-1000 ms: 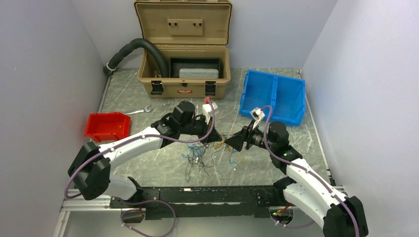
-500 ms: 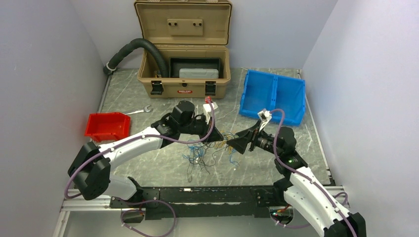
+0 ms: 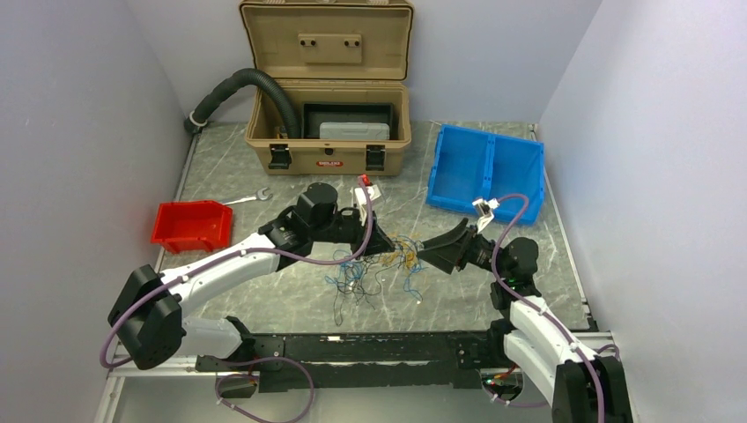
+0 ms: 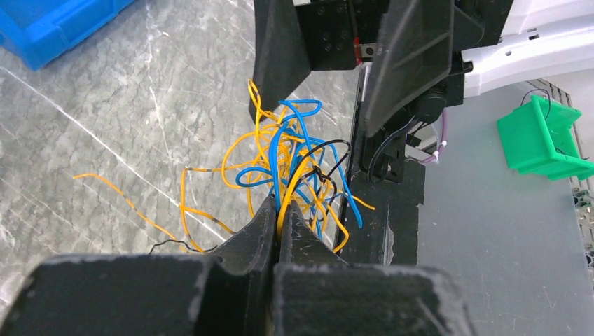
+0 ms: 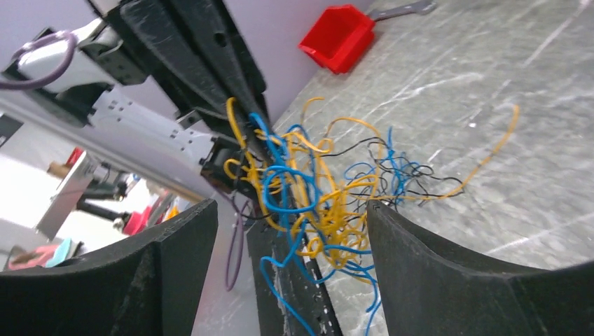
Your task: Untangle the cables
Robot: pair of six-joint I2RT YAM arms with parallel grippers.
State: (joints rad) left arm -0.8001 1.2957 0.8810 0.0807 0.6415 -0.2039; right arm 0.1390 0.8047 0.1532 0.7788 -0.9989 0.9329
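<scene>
A tangle of thin yellow, blue and black cables point(image 3: 379, 269) hangs between the two grippers over the marble table, partly trailing on it. My left gripper point(image 3: 385, 248) is shut on yellow and blue strands point(image 4: 284, 203) and holds the bundle point(image 4: 294, 164) up. My right gripper point(image 3: 425, 255) faces it from the right, open, its fingers point(image 5: 434, 259) spread wide with the bundle point(image 5: 315, 196) hanging just in front of and between them. No strand is pinched by the right gripper.
An open tan toolbox point(image 3: 328, 132) with a black hose point(image 3: 251, 84) stands at the back. A blue bin point(image 3: 487, 172) is at the back right. A red bin point(image 3: 189, 223) and a wrench point(image 3: 248, 198) lie at the left.
My right arm has risen and drawn back to the right, and its gripper has opened wide. My left gripper has lifted the bundle slightly and shifted a little toward the back.
</scene>
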